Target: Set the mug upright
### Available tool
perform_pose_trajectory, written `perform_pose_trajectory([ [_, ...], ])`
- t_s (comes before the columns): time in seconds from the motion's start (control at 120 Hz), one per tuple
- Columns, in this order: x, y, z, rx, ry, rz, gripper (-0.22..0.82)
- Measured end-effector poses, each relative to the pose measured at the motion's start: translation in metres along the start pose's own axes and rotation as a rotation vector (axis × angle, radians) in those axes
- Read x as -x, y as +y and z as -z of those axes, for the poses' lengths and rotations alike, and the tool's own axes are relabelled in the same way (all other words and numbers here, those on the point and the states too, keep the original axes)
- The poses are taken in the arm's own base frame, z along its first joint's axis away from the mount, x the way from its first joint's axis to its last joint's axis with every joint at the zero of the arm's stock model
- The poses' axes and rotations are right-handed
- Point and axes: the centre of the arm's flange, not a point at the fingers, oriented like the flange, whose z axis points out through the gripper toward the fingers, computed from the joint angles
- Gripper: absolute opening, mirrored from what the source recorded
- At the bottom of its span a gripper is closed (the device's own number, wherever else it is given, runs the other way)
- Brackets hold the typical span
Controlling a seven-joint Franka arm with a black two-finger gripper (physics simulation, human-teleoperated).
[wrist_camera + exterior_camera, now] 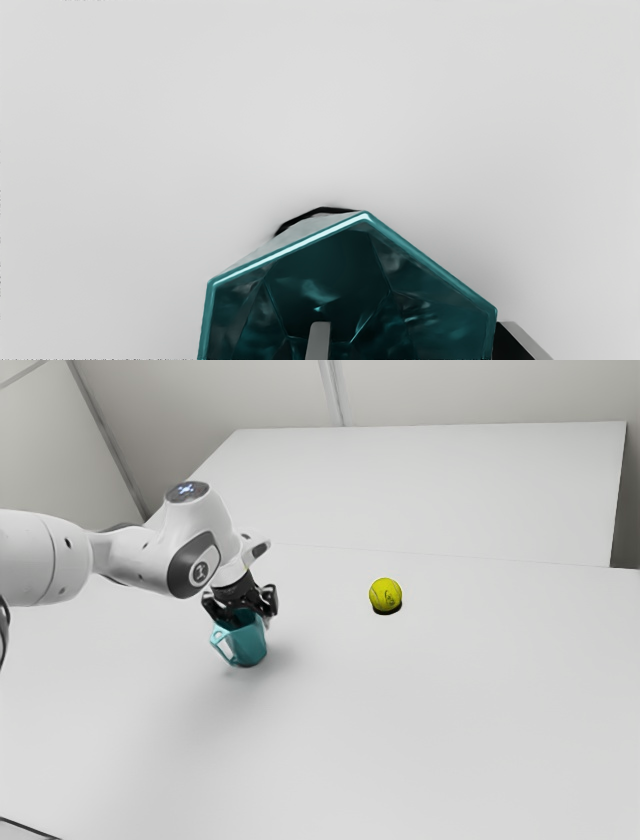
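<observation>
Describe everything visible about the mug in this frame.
The mug is teal and glossy, with a faceted body, an angular rim and an open handle toward the exterior view's left. Its mouth faces up toward the gripper, and it looks somewhat tilted. It is at the table, to the exterior view's left of the tennis ball. One finger reaches inside the mouth, the other stands outside the wall; whether the outer one touches is unclear.

Your mug (249, 647) is teal, glossy and faceted — open mouth facing up, handle toward the exterior view's left — and sits in that view's left half, though you can't tell whether its base rests flat.
</observation>
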Motion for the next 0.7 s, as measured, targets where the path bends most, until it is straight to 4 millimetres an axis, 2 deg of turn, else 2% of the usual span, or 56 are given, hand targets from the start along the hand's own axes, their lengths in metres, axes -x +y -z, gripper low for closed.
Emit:
perform_pose_trajectory([
  [0.133, -0.002, 0.000, 0.021, 0.006, 0.035, 0.013, 0.45],
  [0.3, -0.005, 0.001, 0.060, 0.015, 0.079, 0.030, 0.53],
  [0.517, -0.027, 0.004, 0.123, -0.011, 0.073, 0.004, 0.58],
  [0.7, -0.029, 0.018, 0.189, -0.028, 0.061, -0.042, 0.59],
])
